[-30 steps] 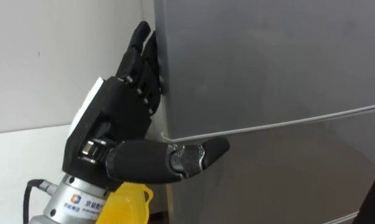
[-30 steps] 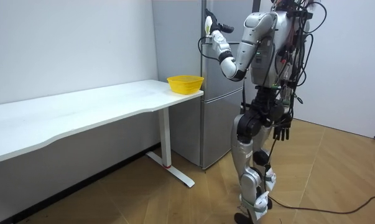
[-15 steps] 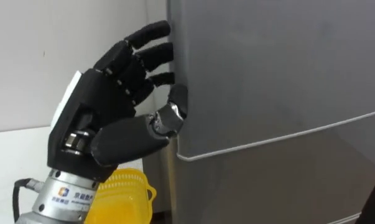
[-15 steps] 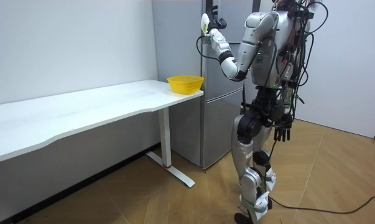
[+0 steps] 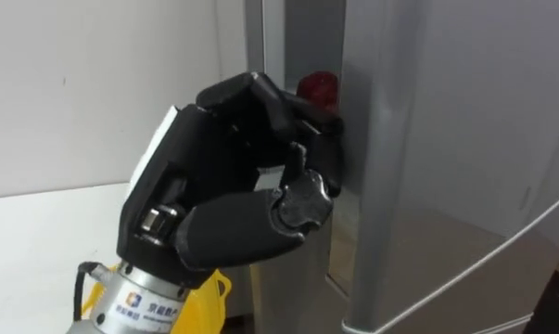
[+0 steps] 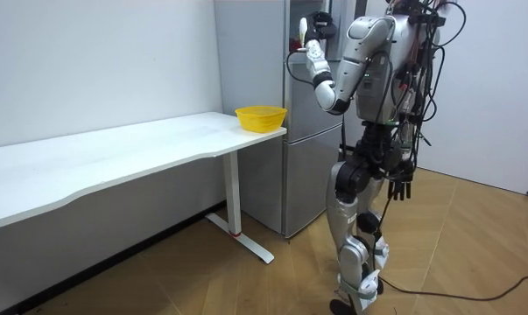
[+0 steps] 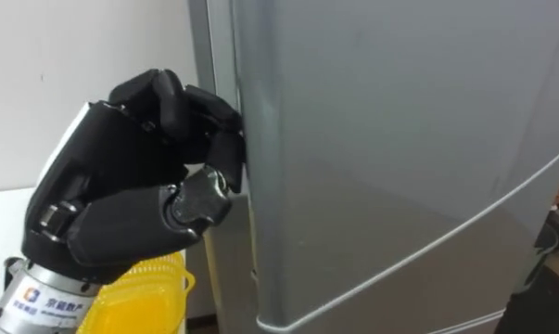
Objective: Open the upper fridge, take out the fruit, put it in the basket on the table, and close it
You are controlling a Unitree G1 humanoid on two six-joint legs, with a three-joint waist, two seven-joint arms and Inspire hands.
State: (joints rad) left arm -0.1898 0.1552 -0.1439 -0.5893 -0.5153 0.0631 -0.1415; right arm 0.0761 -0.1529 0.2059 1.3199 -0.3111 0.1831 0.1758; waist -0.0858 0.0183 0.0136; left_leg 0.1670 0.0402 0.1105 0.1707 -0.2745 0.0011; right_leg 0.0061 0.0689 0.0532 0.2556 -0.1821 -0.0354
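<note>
My left hand [image 5: 233, 186] is raised at the left edge of the grey upper fridge door [image 5: 446, 139], its fingers curled round that edge. The door stands ajar by a narrow gap. Through the gap, a small red thing [image 5: 318, 88] shows inside the upper compartment, just above my fingers; what it is I cannot tell. In the room view I stand upright in front of the fridge [image 6: 303, 157] with the left hand [image 6: 313, 51] up at shoulder height. My right hand [image 6: 397, 185] hangs beside my thigh with relaxed fingers.
A yellow basket [image 6: 261, 116] sits on the end of the long white table [image 6: 115, 162], directly left of the fridge and below my left forearm. The lower fridge door [image 7: 464, 288] is closed. A white wall runs behind the table; wooden floor lies behind me.
My left hand's fingers went from straight to curled round the door's edge. The upper door has swung out from closed to a narrow gap, showing the red thing inside.
</note>
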